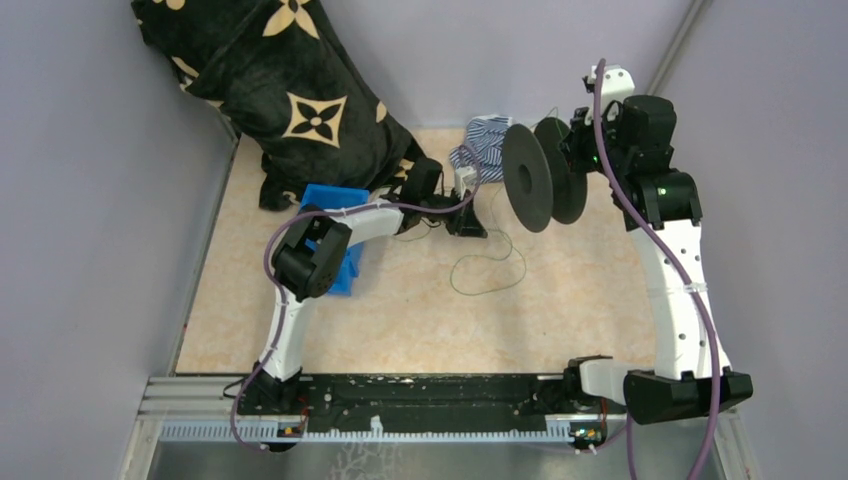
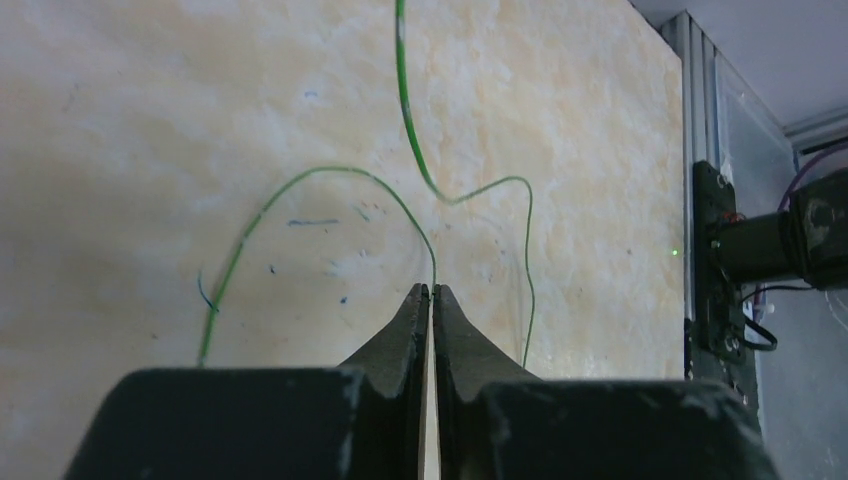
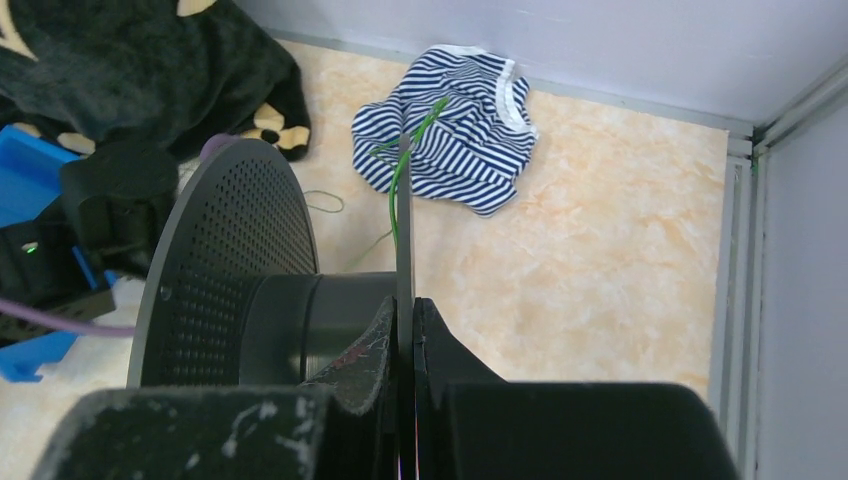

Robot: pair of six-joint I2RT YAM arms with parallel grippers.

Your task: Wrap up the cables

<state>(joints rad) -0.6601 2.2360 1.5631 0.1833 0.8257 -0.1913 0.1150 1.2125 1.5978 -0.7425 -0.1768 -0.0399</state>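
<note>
The cable [image 1: 488, 268] is a thin green wire lying in a loose loop on the beige table, and one strand rises toward the black spool [image 1: 530, 178]. In the left wrist view the cable [image 2: 320, 170] curves down into the tips of my left gripper [image 2: 432, 290], which is shut on it. That left gripper [image 1: 468, 222] sits low over the table, left of the spool. My right gripper [image 3: 405, 305] is shut on the thin edge of one spool flange and holds the spool [image 3: 225, 260] up on its side. A green strand of cable [image 3: 400, 180] runs past that flange. In the top view the right gripper [image 1: 578, 150] is at the right of the spool.
A black blanket with a flower pattern [image 1: 290, 90] is heaped at the back left, with a blue box [image 1: 335, 200] in front of it under the left arm. A blue-and-white striped shirt [image 1: 485, 140] lies at the back wall. Grey walls close three sides.
</note>
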